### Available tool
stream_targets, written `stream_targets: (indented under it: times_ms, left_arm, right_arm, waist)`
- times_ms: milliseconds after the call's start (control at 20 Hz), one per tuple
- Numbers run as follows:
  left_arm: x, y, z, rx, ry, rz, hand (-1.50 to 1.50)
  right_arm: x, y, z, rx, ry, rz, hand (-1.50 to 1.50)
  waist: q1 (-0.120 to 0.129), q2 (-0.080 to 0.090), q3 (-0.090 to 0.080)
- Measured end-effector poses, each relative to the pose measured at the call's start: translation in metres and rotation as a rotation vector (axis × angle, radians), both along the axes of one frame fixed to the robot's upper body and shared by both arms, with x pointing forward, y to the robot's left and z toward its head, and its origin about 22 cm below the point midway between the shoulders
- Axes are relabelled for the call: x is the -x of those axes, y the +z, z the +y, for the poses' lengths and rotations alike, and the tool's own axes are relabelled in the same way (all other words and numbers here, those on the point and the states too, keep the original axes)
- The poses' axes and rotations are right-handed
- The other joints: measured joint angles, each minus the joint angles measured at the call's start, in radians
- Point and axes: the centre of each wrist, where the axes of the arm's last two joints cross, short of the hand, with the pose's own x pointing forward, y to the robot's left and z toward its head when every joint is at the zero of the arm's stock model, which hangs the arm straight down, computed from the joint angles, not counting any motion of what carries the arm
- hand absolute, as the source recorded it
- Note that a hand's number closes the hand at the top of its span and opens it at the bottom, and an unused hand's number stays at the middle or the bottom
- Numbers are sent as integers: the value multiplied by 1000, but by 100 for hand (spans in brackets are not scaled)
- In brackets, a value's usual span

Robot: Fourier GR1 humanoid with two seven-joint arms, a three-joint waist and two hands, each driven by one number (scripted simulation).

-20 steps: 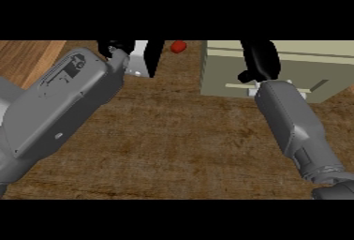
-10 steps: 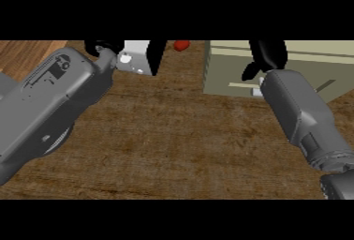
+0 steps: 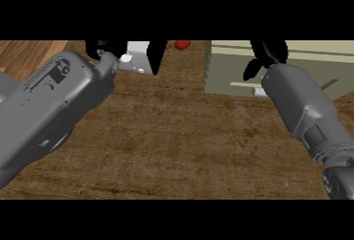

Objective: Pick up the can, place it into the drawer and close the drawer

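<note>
Left hand [image 3: 156,55], right hand [image 3: 268,50], one can [image 3: 137,57]

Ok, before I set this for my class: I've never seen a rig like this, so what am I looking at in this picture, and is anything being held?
This is one view from the robot's head, looking steeply down at a brown wooden counter. The two grey tubes are its left forearm and right forearm, coming in from the lower edge. Each ends in a black hand. The left hand is at the top left. The right hand is at the top right, over a beige drawer unit. A pale object, perhaps the can, shows right beside the left hand, but I cannot tell whether it is held. A small red thing lies further back.
</note>
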Motion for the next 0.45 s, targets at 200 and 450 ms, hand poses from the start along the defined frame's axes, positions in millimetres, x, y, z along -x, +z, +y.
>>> stream_targets:
  times_ms: [200,450]
  left_arm:
    - [2,-2,4,-1,3,0,-150]
    - [4,-4,9,1,6,3,-150]
  right_arm:
    - [-1,2,-1,-191,29,33,-150]
    - [-2,4,-4,-429,66,45,-150]
  waist:
    - [-4,-5,-2]
    - [-6,-8,-3]
